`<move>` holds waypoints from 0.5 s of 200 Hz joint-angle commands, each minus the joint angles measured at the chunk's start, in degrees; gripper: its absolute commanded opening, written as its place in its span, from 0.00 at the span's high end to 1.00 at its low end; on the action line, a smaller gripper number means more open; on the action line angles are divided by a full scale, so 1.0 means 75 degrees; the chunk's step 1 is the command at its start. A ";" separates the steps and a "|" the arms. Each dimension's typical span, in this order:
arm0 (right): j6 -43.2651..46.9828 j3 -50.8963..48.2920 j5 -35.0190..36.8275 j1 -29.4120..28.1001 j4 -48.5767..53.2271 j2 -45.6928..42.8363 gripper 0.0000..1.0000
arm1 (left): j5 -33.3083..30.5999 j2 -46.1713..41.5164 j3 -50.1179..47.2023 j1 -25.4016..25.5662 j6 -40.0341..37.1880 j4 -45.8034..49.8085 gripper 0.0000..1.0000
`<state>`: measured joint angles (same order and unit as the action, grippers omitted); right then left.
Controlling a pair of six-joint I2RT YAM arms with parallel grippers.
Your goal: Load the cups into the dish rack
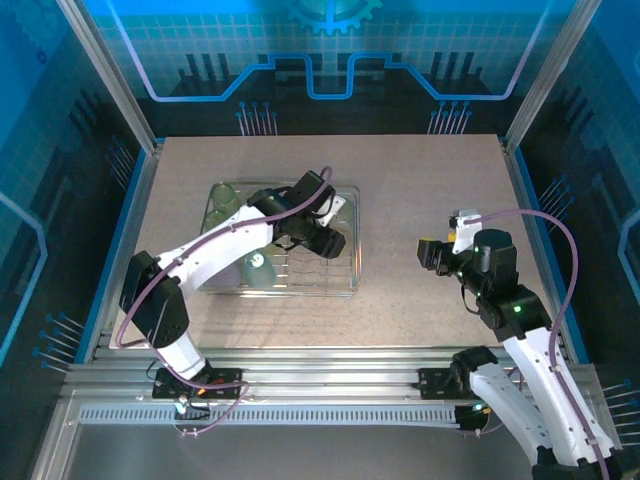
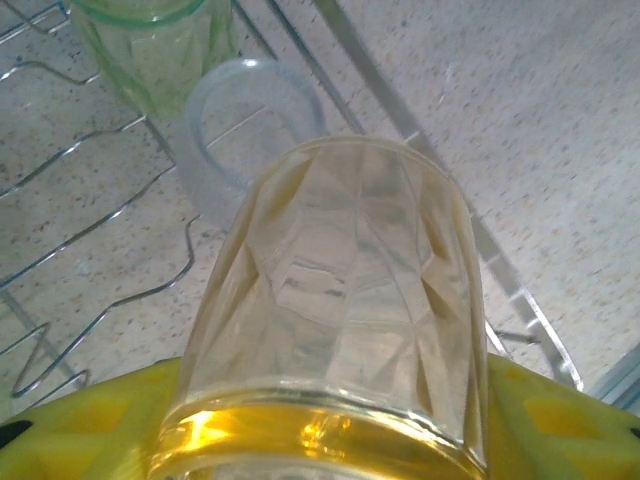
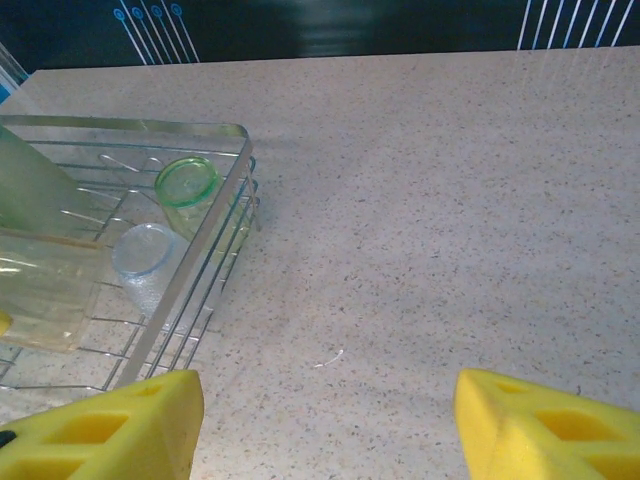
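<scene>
Your left tool [image 2: 320, 435] is clamped on the amber cup [image 2: 330, 300] near one end, holding it over the dish rack [image 2: 430, 160] by its right rail, just above a clear cup [image 2: 240, 120] and a green cup [image 2: 150, 40]. Your right tool [image 3: 325, 425] hangs open and empty over the bare surface [image 3: 450, 200], right of the rack. From above, your left arm [image 1: 215, 250] hides much of the rack. The amber cup's gripped end is cut off in the left wrist view.

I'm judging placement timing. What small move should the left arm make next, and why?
Probably lower a little, then release: the left gripper is shut on the amber cup, which hangs over the dish rack wires beside the clear cup, seemingly not yet set down.
</scene>
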<state>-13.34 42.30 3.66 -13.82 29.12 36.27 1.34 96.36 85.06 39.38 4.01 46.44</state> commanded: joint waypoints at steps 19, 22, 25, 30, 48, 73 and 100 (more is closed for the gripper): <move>0.0185 -0.0325 0.0034 0.0144 -0.0154 -0.0137 0.30 | -0.0375 0.0495 0.0771 0.0023 -0.1099 0.1136 0.94; 0.0201 -0.0337 0.0031 0.0153 -0.0171 -0.0137 0.30 | -0.0388 0.0561 0.0823 0.0023 -0.1097 0.1204 0.94; 0.0206 -0.0353 0.0028 0.0155 -0.0185 -0.0137 0.30 | -0.0397 0.0621 0.0899 0.0023 -0.1089 0.1263 0.94; 0.0215 -0.0389 0.0023 0.0169 -0.0194 -0.0137 0.30 | -0.0419 0.0729 0.1000 0.0020 -0.1065 0.1364 0.94; 0.0191 -0.0438 0.0000 0.0225 -0.0189 -0.0137 0.30 | -0.0572 0.1203 0.1460 0.0086 -0.0982 0.1815 0.94; 0.0174 -0.0442 -0.0088 0.0283 -0.0183 -0.0169 0.30 | -0.0918 0.1779 0.2007 0.0272 -0.0956 0.2359 0.94; 0.0174 -0.0394 -0.0111 0.0331 -0.0151 -0.0195 0.30 | -0.1075 0.2167 0.2399 0.0403 -0.0958 0.2809 0.92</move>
<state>-12.75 39.09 3.42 -12.45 28.67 35.59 -4.73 109.80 100.29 41.15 -2.09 61.08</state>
